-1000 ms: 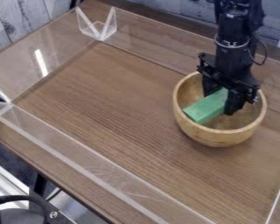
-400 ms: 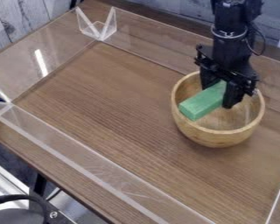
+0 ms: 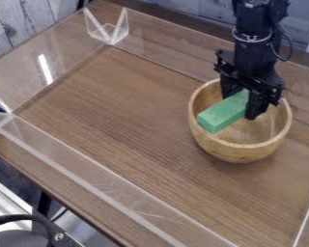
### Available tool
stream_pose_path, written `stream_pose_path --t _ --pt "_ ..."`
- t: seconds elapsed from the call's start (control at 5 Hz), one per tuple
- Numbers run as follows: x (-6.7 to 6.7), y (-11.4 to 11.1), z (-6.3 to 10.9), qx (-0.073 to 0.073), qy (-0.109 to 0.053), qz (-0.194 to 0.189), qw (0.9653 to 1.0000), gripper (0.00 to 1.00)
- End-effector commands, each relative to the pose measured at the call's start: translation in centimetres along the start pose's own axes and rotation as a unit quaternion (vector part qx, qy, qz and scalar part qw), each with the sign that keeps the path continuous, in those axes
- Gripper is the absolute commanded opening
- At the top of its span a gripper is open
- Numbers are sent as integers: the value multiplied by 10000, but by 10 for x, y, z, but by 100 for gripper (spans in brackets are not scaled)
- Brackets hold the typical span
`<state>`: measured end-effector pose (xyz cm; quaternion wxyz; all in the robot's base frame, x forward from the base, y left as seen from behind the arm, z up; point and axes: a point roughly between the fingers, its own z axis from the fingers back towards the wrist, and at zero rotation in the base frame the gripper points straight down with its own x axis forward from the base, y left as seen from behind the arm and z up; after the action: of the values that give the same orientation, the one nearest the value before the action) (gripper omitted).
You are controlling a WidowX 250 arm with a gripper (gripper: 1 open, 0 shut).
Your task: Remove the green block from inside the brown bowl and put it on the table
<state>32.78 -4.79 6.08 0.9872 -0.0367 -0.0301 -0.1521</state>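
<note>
Camera view, sole entry. Item: green block point(image 3: 223, 114), long and matte, seen over the left part of the brown bowl point(image 3: 242, 152), one end at the gripper point(image 3: 239, 95); whether it touches the bowl cannot be told. Item: gripper, black, reaching down over the bowl's far side, its fingers apparently pinched on the block's upper end. Step in hand, as judged: lifting the block out. Handling advised: keep the pinch firm, since the hold is near one end and the block may swivel; raise straight until its low end passes the rim, then travel sideways to the table point(image 3: 105, 106), lower until it rests flat, and only then let go.
</note>
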Motion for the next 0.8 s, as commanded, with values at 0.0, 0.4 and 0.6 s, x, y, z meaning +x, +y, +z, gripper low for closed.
stream_pose_path --t 0.0,0.4,0.6 --pt "6 6 32 92 -459 32 9989 0" --pt "-7 24 39 154 -438 220 9987 0" --pt "-19 44 40 224 -381 377 9983 0"
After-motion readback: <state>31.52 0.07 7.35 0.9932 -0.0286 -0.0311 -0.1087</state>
